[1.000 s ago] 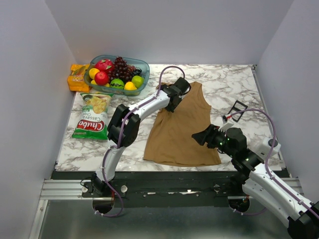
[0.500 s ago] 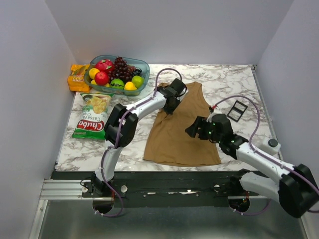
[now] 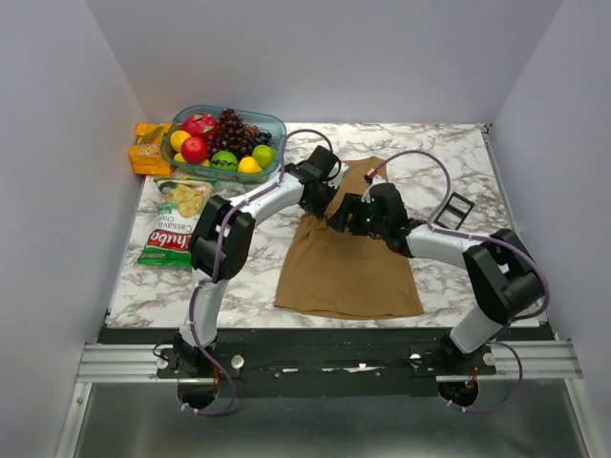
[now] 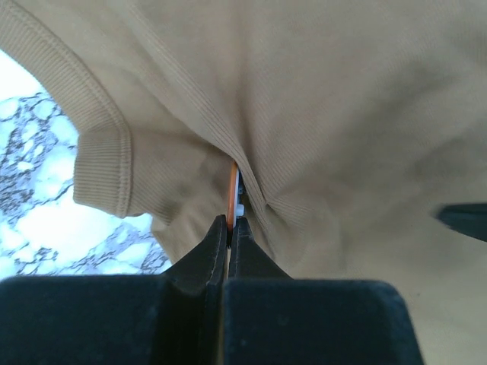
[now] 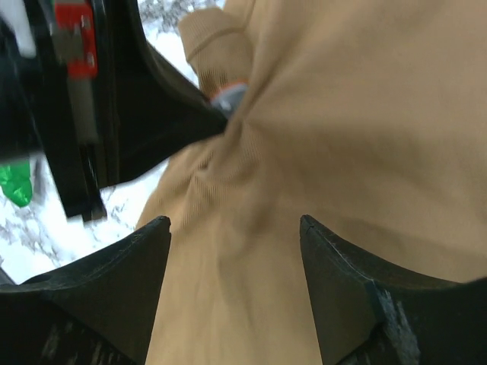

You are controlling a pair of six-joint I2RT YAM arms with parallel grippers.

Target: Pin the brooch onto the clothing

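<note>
A: Left hand [image 4: 228,228]: pressed together, yes? What's in it?

B: Tips pressed tight, pinching a thin orange-edged disc with a pale bit on it, which I take for the brooch [image 4: 233,194]. It stands edge-on in a pucker of the tank top [image 4: 342,114], just inside the ribbed armhole hem.

A: And the right hand [image 5: 232,228]?

B: Spread wide, holding nothing, hovering over the cloth just beside that pucker. From its own camera the brooch peeks out at the left hand's tip.

A: Where is all this on the surface [image 3: 458,143]?

B: In the top view both hands meet at the garment's far end, by a shoulder strap. The rest lies flat toward the near edge.

A: Which step, then?

B: The pinning itself, I'd judge. The brooch is at the fabric, but nothing shows it fastened, and I can't make out a pin or clasp.

A: Next?

B: Likely the right hand must steady the cloth beside the fold, so the left can push the pin through without dragging the thin fabric.
</note>
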